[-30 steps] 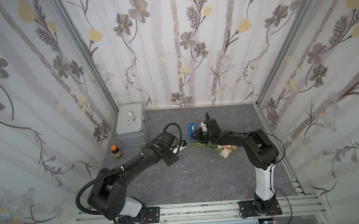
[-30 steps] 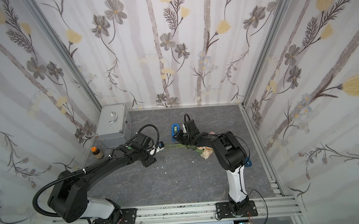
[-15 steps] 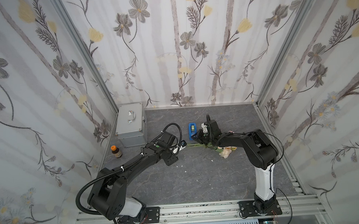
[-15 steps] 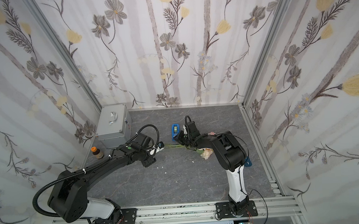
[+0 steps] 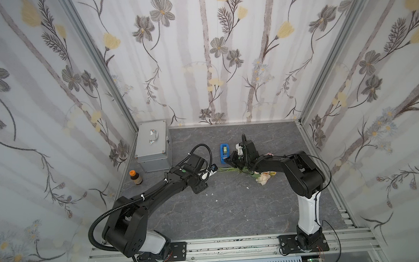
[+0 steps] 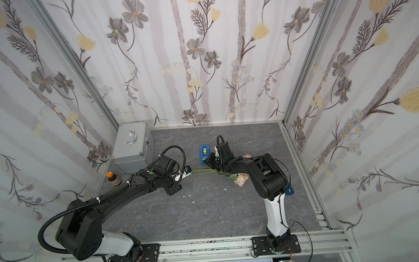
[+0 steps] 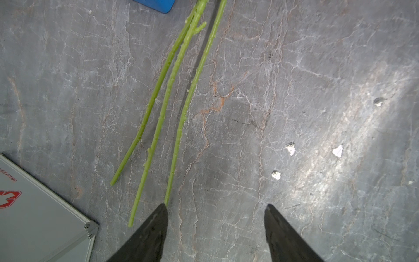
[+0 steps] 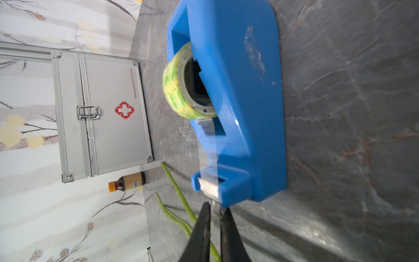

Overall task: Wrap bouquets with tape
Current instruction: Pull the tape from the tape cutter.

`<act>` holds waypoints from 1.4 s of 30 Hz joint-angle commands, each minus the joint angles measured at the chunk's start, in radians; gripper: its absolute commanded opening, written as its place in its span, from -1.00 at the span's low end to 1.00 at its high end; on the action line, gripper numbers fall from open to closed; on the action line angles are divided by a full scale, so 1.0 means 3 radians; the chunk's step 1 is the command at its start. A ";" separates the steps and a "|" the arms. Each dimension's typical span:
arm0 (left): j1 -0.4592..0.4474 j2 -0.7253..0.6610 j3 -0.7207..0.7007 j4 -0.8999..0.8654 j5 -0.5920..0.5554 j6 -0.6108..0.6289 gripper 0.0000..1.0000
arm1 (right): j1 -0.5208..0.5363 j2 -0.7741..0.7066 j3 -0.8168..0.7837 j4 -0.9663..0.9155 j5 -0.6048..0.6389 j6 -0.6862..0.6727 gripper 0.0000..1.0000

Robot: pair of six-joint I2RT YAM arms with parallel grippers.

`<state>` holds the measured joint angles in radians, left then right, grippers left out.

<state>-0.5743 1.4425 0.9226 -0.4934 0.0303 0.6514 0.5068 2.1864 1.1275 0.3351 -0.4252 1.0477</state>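
On case (image 8: 108, 136), left of dispenser (image 8: 238, 90): red cross, "No.B0169" (brand word blurry). Low at dispenser's cutter, right gripper (image 8: 216, 206) nearly closed; grip on end of tape (image 8: 174, 90) unclear, roll in dispenser. Stretched low, left gripper (image 7: 215, 205) wide open, empty, by bouquet (image 5: 263, 178) stems before dispenser.
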 commanded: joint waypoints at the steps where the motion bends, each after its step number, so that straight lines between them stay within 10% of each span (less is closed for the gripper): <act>1: 0.0002 -0.0004 0.0033 -0.0013 0.0001 0.0032 0.38 | 0.0001 -0.0018 0.0020 0.0158 -0.0036 0.0056 -0.81; 42: 0.0244 0.0714 0.0683 -0.0184 0.0277 0.0555 0.46 | 0.0078 -0.0456 -0.0212 0.0485 -0.0147 0.0020 -1.00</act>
<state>-0.5114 1.6188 1.0916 -0.5213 0.0643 0.7444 0.5236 2.0678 1.0657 0.4347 -0.4168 1.0538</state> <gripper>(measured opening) 0.732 0.049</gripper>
